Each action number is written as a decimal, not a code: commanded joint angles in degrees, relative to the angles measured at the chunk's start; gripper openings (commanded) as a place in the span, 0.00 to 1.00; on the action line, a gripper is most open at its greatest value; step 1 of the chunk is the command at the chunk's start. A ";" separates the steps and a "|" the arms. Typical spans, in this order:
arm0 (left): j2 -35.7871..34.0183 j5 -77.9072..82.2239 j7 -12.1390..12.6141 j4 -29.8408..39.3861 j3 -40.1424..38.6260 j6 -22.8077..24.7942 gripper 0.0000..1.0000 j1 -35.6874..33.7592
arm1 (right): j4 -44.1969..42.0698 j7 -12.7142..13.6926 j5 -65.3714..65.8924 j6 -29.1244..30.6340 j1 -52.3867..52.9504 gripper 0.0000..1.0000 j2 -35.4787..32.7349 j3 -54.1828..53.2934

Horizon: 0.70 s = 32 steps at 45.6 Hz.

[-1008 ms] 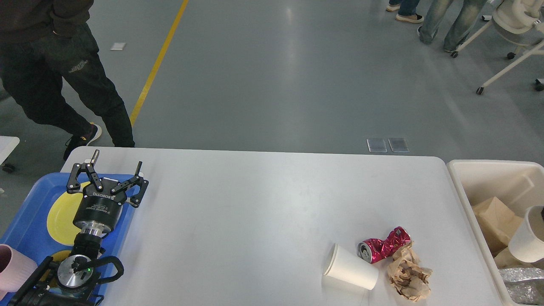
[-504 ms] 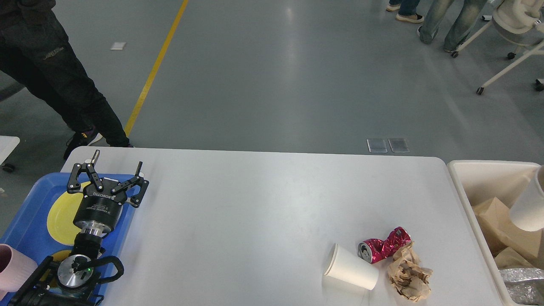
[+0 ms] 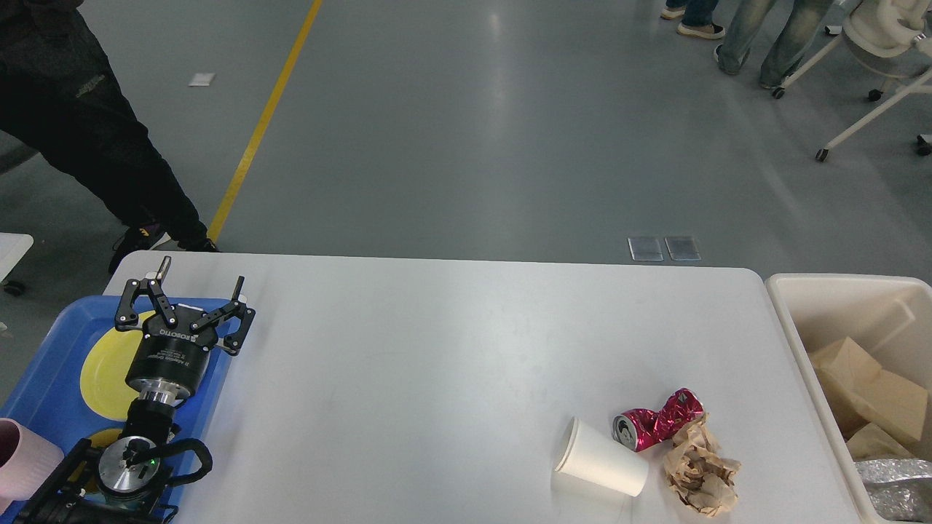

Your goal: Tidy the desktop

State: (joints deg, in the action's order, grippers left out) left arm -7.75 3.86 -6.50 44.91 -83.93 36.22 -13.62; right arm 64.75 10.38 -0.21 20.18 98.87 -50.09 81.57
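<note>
Grey polished floor with a yellow line (image 3: 262, 120) running away at upper left; a person in dark trousers (image 3: 80, 124) stands at the far-left corner, other legs (image 3: 757, 33) and a white wheeled frame (image 3: 866, 80) at upper right. The desktop (image 3: 437, 364), a white top with rounded corners, fills the lower half of the view.

Left side: a blue tray (image 3: 44, 371) lies at the desktop's left edge, bearing a yellow plate (image 3: 105, 367). A pink cup (image 3: 22, 462) shows at the lower-left margin, partly cut off. My left pincer (image 3: 198, 285) hangs over the tray's far right corner, its two fingers spread wide apart with nothing between them. The black wrist and silver joint sit below it toward the bottom edge.

Right side: near the desktop's front right, a white paper cup (image 3: 601, 460) lies on its side, mouth toward the left. Just beside it, a crushed red can (image 3: 659, 420) lies with its open end facing the cup; whether the two touch I cannot tell. A crumpled wad of brown paper (image 3: 699, 466) rests against the can's near side.

Beyond the right edge, a cream bin (image 3: 837, 291) stands just beside the desktop, holding brown cardboard pieces (image 3: 866, 389) and a silvery crumpled item (image 3: 899, 484) at the bottom corner.

My right pincer does not appear.
</note>
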 commanded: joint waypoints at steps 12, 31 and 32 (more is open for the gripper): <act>0.02 0.00 -0.09 0.00 0.00 -0.01 0.97 0.00 | -27.90 0.08 0.03 -6.38 -42.34 0.00 5.17 -30.76; 0.02 0.00 -0.09 0.00 0.00 -0.10 0.97 0.00 | -56.14 -0.09 -0.06 -12.09 -66.61 0.00 22.40 -38.95; -0.07 -0.08 0.00 0.00 0.00 -0.01 0.97 0.00 | -56.14 -0.09 -0.06 -12.53 -66.88 0.00 22.67 -38.95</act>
State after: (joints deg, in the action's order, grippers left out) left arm -7.80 3.82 -6.56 44.91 -83.93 36.17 -13.62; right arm 11.05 10.38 -0.18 9.45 34.91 -30.28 42.75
